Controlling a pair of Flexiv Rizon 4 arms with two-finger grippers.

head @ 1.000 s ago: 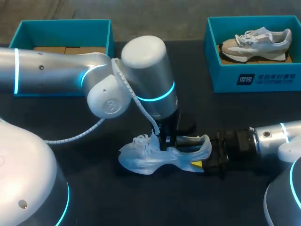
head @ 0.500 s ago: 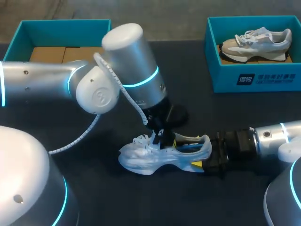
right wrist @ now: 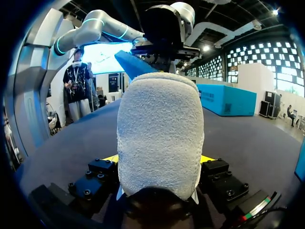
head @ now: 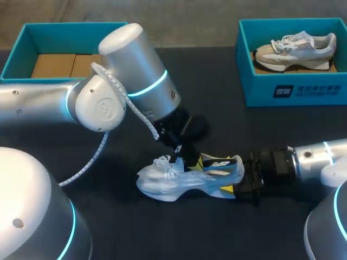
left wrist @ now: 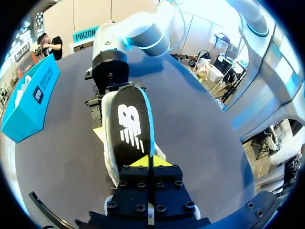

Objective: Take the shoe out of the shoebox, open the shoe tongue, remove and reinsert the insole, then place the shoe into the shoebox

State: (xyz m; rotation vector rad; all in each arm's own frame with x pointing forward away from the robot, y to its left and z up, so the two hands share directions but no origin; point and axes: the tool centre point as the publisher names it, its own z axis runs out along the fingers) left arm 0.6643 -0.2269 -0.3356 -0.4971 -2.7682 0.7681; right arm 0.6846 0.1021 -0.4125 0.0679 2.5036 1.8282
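1. Lying upright near the table's centre, toward six o'clock, the white lace-up shoe (head: 173, 181) points its toe to nine o'clock.
2. The right gripper (head: 236, 180) clamps the heel from three o'clock.
3. The left gripper (head: 194, 158), fingers pinched together, holds a black, blue-edged insole (head: 218, 162) with a white logo, tilted above the shoe's opening.
4. The teal shoebox (head: 314, 93) at one o'clock bears dark print.

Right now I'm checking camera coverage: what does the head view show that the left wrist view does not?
Head view only: the left shoebox and the laced toe of the white shoe. Both: the black face of the insole, pinched in the left gripper; the right gripper at the shoe's heel, and the right shoebox.
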